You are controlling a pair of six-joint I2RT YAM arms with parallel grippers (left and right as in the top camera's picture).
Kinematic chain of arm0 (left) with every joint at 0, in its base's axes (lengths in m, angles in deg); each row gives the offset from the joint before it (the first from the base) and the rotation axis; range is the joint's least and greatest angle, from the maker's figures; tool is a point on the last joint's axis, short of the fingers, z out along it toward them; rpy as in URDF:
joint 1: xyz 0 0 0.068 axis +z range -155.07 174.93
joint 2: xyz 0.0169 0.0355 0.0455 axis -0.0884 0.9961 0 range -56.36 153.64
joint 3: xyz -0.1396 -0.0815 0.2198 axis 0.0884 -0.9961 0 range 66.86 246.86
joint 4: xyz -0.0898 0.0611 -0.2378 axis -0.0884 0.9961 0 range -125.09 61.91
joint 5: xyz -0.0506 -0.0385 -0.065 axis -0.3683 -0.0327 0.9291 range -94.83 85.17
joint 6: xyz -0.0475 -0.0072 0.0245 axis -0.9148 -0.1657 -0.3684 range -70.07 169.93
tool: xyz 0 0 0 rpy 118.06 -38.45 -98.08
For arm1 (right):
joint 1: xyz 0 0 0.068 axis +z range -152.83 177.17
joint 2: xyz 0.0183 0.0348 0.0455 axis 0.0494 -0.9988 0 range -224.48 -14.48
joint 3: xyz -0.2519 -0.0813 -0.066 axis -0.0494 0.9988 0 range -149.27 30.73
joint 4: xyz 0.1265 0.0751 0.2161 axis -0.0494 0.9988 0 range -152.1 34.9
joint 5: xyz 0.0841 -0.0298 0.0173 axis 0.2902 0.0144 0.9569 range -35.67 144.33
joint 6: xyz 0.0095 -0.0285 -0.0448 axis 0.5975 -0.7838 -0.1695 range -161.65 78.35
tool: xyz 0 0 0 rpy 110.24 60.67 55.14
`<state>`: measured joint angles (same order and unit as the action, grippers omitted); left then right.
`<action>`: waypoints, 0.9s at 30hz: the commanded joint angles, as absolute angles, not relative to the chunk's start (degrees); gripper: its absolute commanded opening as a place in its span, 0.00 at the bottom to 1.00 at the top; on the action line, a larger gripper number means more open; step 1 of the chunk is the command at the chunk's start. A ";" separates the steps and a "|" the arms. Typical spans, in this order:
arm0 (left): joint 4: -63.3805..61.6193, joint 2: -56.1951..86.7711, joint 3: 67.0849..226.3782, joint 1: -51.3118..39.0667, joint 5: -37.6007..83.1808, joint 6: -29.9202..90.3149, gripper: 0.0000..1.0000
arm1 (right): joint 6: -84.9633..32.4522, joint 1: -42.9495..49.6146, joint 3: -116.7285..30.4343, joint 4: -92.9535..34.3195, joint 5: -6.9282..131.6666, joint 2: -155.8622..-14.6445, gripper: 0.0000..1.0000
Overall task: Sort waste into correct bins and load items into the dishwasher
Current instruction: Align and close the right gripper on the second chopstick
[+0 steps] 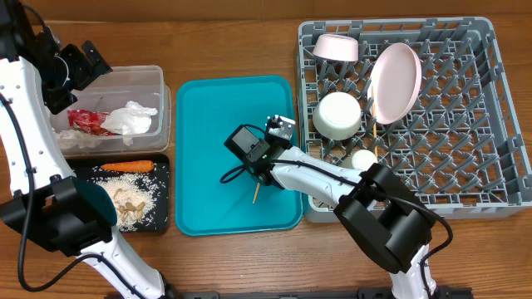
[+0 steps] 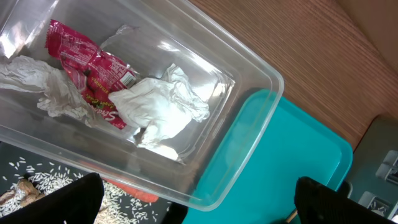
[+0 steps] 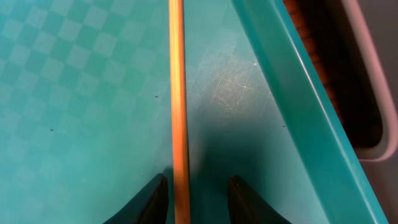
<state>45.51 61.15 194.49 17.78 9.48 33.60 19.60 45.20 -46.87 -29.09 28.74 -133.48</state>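
the right gripper (image 3: 198,200) straddles the chopstick (image 3: 178,93) over the teal tray (image 3: 74,93). its jaws are part-way apart and not clamped: one finger looks against the wood, while a gap shows on the other side. the stick's long axis runs straight out between the fingers, across their closing line. the dish rack (image 1: 465,124) lies beside the tray, nearer this arm. the left gripper (image 2: 199,205) hangs wide open over the clear tub (image 2: 249,68).
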 commanded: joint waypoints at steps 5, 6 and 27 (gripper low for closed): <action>45.49 59.03 195.47 16.97 9.59 33.66 1.00 | 19.67 44.98 -47.25 -28.80 30.01 -135.01 0.35; 45.47 59.03 195.47 16.97 9.57 33.66 1.00 | 19.67 44.98 -47.25 -28.85 30.45 -135.01 0.34; 45.47 59.03 195.47 17.03 9.59 33.64 1.00 | 14.92 45.09 -45.61 -32.52 31.67 -137.33 0.24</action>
<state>45.49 61.15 194.49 17.41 9.48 33.60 15.69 45.20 -46.76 -32.78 29.42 -134.29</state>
